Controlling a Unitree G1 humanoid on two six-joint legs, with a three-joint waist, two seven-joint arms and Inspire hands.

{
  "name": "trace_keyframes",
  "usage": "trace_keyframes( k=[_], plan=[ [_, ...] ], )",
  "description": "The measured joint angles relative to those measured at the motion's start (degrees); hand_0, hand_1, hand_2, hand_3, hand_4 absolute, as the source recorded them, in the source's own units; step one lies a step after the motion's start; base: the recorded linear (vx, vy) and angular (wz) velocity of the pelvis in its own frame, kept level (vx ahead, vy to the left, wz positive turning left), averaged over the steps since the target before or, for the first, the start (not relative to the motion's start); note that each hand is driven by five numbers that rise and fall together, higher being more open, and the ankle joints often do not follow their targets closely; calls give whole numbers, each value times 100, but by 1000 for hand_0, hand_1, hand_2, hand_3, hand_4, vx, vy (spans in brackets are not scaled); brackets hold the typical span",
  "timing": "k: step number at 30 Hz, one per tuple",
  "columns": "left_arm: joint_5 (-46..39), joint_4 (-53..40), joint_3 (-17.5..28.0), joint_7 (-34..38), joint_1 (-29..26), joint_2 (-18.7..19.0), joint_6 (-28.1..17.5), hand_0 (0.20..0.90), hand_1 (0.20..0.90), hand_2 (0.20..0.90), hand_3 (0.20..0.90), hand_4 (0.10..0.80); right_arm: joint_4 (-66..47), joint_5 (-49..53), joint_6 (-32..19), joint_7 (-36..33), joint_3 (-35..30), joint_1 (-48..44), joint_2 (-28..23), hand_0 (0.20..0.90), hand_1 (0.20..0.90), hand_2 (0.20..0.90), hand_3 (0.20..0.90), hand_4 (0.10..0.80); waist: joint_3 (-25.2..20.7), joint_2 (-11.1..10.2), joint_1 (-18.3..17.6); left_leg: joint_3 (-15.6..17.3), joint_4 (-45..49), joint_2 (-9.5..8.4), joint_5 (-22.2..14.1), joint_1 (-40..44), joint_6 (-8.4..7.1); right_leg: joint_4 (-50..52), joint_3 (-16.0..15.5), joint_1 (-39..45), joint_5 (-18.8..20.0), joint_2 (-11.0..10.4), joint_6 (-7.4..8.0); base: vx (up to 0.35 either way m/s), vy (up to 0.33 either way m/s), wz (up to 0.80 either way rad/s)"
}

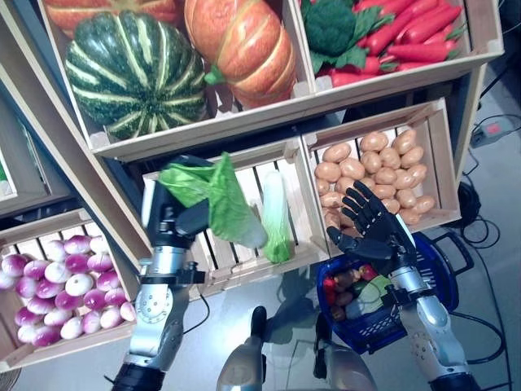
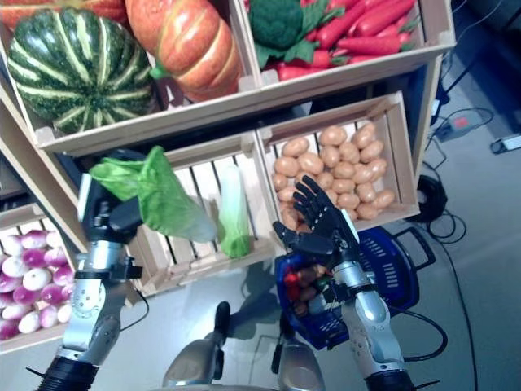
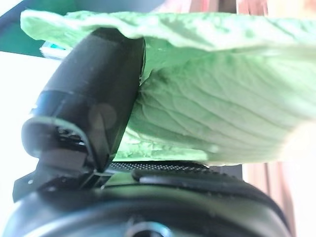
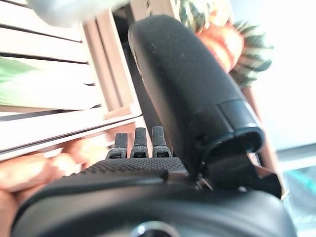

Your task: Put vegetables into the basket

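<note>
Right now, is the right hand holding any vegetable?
No, the right hand hangs open and empty above the blue basket, while the left hand grips the cabbage.

Slatted pale wooden crates (image 1: pixel 383 159) sit in tilted tiers on a wooden display stand (image 1: pixel 81 199). Below lies a smooth grey floor (image 1: pixel 488 195), where a power strip (image 1: pixel 491 129) rests at the right.

Count: three cabbages (image 1: pixel 218 199) (image 1: pixel 276 216), three green-striped/orange pumpkins (image 1: pixel 134 72) (image 1: pixel 240 45), one broccoli (image 1: pixel 330 26), one blue basket (image 1: pixel 444 265), two robot hands (image 1: pixel 175 216) (image 1: pixel 376 232).
</note>
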Motion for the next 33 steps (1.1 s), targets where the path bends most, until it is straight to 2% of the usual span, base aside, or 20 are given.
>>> trace_keyframes(
  k=[2, 6, 14, 16, 22, 25, 33],
  plan=[
    [-299, -28, -114, -328, -37, -9, 235, 300, 300, 300, 300, 400, -65, 0, 8, 156, 46, -18, -77, 900, 900, 900, 900, 800, -167, -12, -39, 12, -1, -13, -25, 45, 12, -150, 12, 108, 63, -1, 16, 87, -44, -4],
    [-809, -31, -211, -537, -79, -24, 603, 300, 300, 300, 300, 400, -188, -2, 152, 228, 373, -134, -283, 900, 900, 900, 900, 800, -392, -15, -42, 33, -3, -18, -77, 199, 12, -379, 83, 348, 160, 26, 15, 60, -32, -6],
    [-1176, -66, -365, -687, -174, -22, 935, 300, 300, 300, 300, 400, -223, 21, 502, 313, 677, -251, -325, 900, 900, 900, 900, 800, -434, -15, -37, 42, -4, -19, -85, 353, 20, -379, 108, 489, 171, 23, 17, 48, -19, -1],
    [-1177, -65, -367, -729, -174, -19, 1006, 300, 300, 300, 300, 400, -226, 22, 622, 434, 718, -252, -351, 900, 900, 900, 900, 800, -478, -11, -33, 50, -4, -18, -88, 364, 23, -379, 116, 495, 172, 23, 16, 47, -12, -2],
    [-1174, -65, -436, -808, -180, 149, 1049, 300, 300, 300, 300, 400, -250, 367, 1197, 1289, 1128, -392, -887, 900, 900, 900, 900, 800, -738, -20, -30, 52, -5, -19, -95, 426, 29, -381, 116, 551, 172, 21, 17, 43, -8, 0],
    [-1175, -65, -452, -849, -178, 205, 1061, 300, 300, 300, 300, 400, -248, 706, 1496, 1539, 1165, -399, -906, 900, 900, 900, 900, 800, -792, -23, -15, 51, -6, -18, -106, 475, 34, -381, 116, 603, 165, 22, 12, 14, -2, 0],
    [-1175, -64, -557, -1255, -144, 491, 1221, 300, 300, 300, 300, 400, -246, 749, 1983, 1990, 1163, -361, -1038, 900, 900, 900, 900, 800, -1145, -49, -7, 65, -7, -30, -119, 467, 50, -381, 118, 593, 164, 4, 14, 0, 0, 0]
  ],
)
